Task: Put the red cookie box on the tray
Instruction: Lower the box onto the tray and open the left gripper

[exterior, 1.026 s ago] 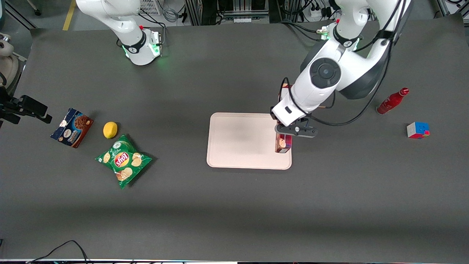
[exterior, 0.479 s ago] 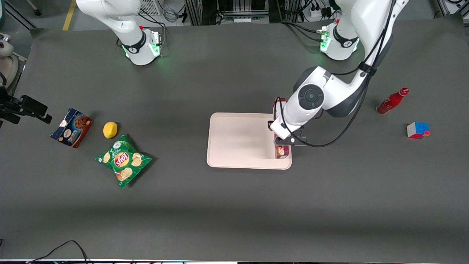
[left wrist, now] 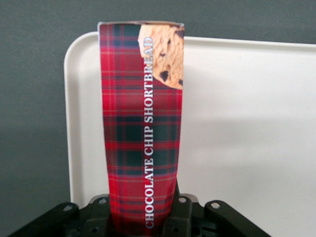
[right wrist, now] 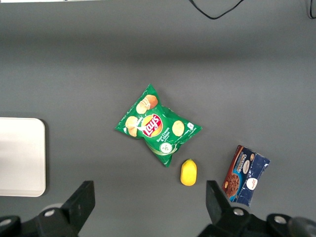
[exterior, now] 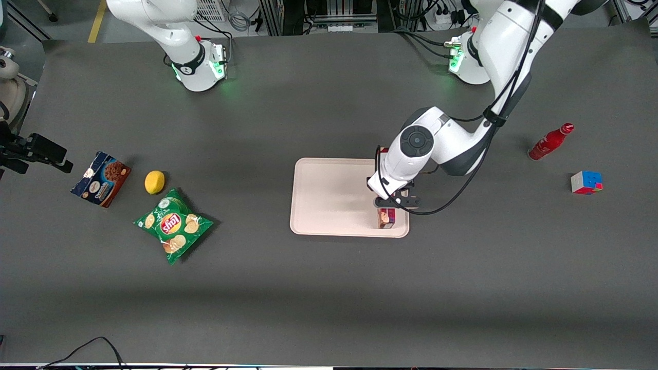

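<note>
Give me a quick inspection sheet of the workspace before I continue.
Surface: dark grey table mat.
Job's things: red box held lengthwise in the end effector over the tray, at the tray corner nearest the front camera toward the working arm's end; whether it touches the tray cannot be told.
Clutter: chips bag, lemon, blue box toward the parked arm's end; red bottle, cube toward the working arm's end.
End effector: shut on the red box.
Cables: one loop at the table edge nearest the camera.
Surroundings: racks and cabling past the arm bases.
</note>
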You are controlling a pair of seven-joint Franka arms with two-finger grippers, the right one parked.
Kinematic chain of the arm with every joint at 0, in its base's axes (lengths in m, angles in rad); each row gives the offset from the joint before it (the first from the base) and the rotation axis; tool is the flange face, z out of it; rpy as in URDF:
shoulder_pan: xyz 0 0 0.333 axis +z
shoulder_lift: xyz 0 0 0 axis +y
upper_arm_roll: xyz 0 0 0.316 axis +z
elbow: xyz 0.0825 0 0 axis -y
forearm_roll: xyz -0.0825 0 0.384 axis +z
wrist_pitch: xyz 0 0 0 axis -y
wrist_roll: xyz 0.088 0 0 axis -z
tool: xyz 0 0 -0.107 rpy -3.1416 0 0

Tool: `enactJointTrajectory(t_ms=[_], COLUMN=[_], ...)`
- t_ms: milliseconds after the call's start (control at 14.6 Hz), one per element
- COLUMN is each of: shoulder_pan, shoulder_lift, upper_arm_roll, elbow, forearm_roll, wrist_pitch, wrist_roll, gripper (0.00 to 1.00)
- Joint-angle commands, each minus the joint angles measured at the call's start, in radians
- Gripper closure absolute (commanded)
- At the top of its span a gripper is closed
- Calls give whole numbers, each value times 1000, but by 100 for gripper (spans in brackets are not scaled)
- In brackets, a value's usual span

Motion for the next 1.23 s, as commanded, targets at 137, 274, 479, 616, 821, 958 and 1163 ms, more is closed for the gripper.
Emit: enactJointTrajectory(t_ms=[137, 274, 479, 616, 821, 958, 1163], shoulder_pan=[-5, -5, -5, -5, 0, 0, 4], shoulder_lift=[34, 40, 40, 40, 48, 57, 64], upper_arm_roll=[2, 2, 2, 3, 11, 14, 16], elbow=[27, 27, 27, 27, 25, 24, 22], forearm_roll=[58, 76, 82, 85, 127, 127, 127], wrist_pitch=[15, 20, 20, 20, 26, 43, 55], wrist_roll=[-43, -52, -54, -52, -54, -54, -54], gripper=[100, 100, 100, 100, 100, 100, 100])
